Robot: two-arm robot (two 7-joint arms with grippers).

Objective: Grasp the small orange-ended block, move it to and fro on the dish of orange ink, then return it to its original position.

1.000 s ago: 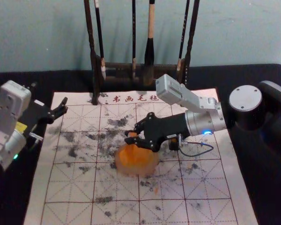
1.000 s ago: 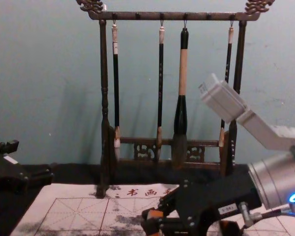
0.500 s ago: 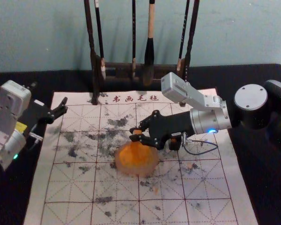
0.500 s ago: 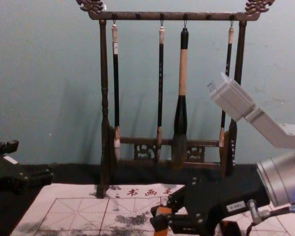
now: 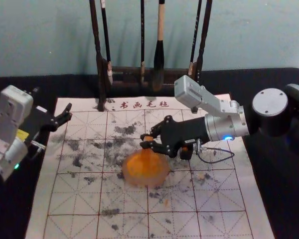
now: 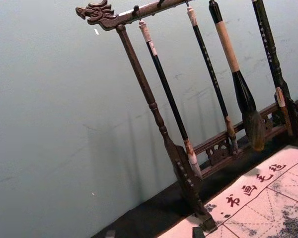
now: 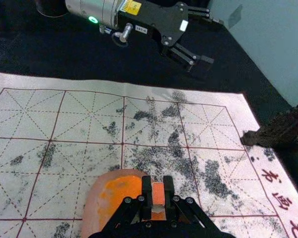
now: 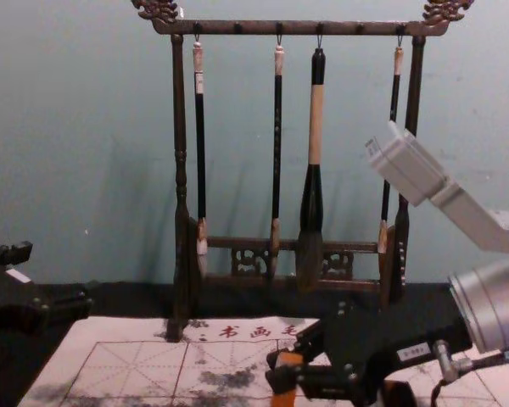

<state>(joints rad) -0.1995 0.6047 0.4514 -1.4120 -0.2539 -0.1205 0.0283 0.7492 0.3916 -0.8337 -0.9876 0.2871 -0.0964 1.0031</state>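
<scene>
Here's the dish of orange ink, round with a pale pinkish rim, sitting on the white felt mat with red grid lines and black smudges, and right at its far side, there's the right claw! It's pinching the small upright orange-ended block, one finger on each side, a snug grip in the right wrist view. The block stands at the dish's far edge, its lower end lined up with the orange ink; whether it touches the ink, I cannot tell from here. The arm reaches in from the right of the dish, and beneath it, just right of the dish, sits a small dark object, partly hidden.

Over to the left claw, parked well apart, left of the dish and farther back, its two fingers spread with nothing between them. Beyond the dish rises the dark carved wooden rack, long-handled brushes hanging in a row, the thick black-and-tan brush among them. Black cloth covers the bench beyond the dish.
</scene>
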